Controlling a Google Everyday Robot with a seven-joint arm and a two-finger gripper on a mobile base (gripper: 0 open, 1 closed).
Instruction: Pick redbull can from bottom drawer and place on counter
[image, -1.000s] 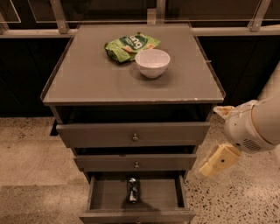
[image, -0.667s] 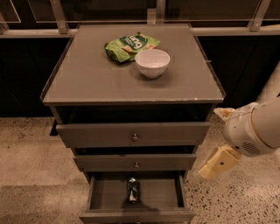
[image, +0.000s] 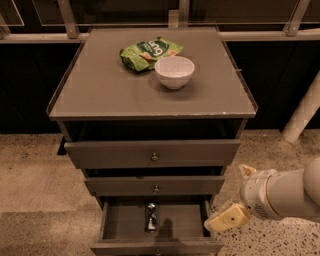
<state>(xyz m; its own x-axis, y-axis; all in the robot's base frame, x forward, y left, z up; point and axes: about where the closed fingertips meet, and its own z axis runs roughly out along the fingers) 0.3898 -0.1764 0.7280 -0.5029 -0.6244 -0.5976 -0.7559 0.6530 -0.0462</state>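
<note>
Gripper (image: 233, 196) sits low at R of the cabinet, just outside the bottom drawer's (image: 125, 222) front R corner; fingers spread, nothing btwn them. Risks from here, as I judge: redbull can (image: 151, 216) looks to lie on its side near the drawer's centre, so the slick round body could roll or squirt out if the jaws close off-axis; middle drawer (image: 155, 186) overhangs the rear of the opening, so the wrist may clip its front going down or on the lift; a wide-spread claw could also knock the drawer walls. Containers: bottom drawer pulled open, holds only the can; white bowl (image: 174, 71) on the counter (image: 100, 95) looks empty; green snack bag (image: 150, 51) just behind it; bare counter in front of both for the drop.
</note>
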